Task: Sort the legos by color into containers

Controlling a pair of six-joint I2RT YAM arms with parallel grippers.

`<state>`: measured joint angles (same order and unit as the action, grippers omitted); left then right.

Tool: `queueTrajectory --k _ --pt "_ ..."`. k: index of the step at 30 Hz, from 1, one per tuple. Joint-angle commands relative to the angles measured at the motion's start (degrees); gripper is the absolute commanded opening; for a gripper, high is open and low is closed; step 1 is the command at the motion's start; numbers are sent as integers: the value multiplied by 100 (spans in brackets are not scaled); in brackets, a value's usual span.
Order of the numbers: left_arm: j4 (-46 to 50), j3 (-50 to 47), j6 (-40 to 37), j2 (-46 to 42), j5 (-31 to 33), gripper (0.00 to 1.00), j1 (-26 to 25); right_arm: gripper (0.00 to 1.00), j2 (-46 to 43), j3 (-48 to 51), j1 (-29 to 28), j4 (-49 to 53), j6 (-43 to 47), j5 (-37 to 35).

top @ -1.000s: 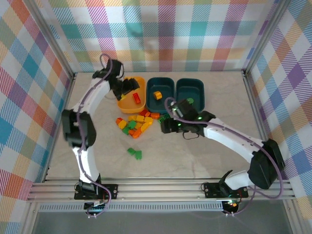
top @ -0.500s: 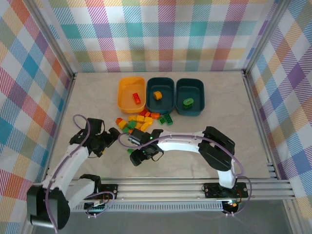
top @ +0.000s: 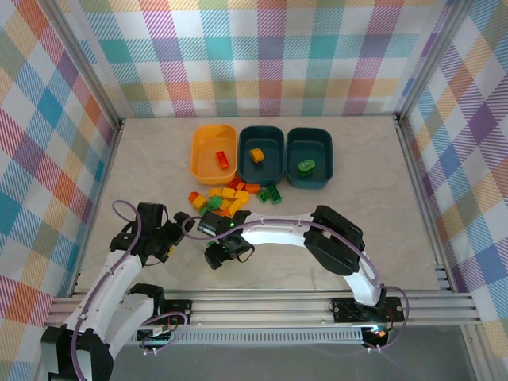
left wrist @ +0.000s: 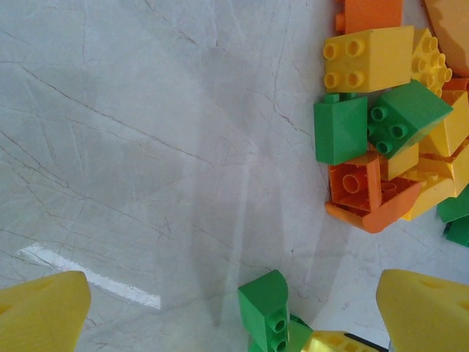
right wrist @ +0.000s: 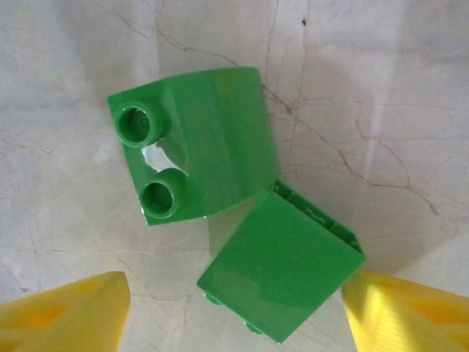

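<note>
Your bench is pale veined marble, boxed in by plaid walls, with metal rails along the near edge. The three containers line up at the far side, and the loose legos are heaped just in front. Your left hand gapes wide over bare marble beside the heap. Your right hand hangs open astride two green legos lying against each other.

From above the right tool probably covers two green legos, and the left wrist view crops the pile.
</note>
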<state>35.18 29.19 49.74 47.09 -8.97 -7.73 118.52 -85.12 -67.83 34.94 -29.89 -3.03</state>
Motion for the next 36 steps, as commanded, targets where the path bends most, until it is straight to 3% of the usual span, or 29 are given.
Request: queueTrajectory --k 1,9,20,28,36 --pt "57 25 19 -63 -49 100 61 70 125 -93 59 131 -140 -347" --pt "-40 -44 60 -53 -69 100 53 44 -235 379 138 56 -70 -703" --pt "-376 -23 20 439 -421 100 4 34 -1089 774 606 -85 80 -1062" --pt "-389 -77 7 412 -501 100 -189 33 -1739 550 2037 -112 573 -893" --pt "-367 -478 221 66 -529 100 -531 33 -1228 -273 3960 74 991 -476"
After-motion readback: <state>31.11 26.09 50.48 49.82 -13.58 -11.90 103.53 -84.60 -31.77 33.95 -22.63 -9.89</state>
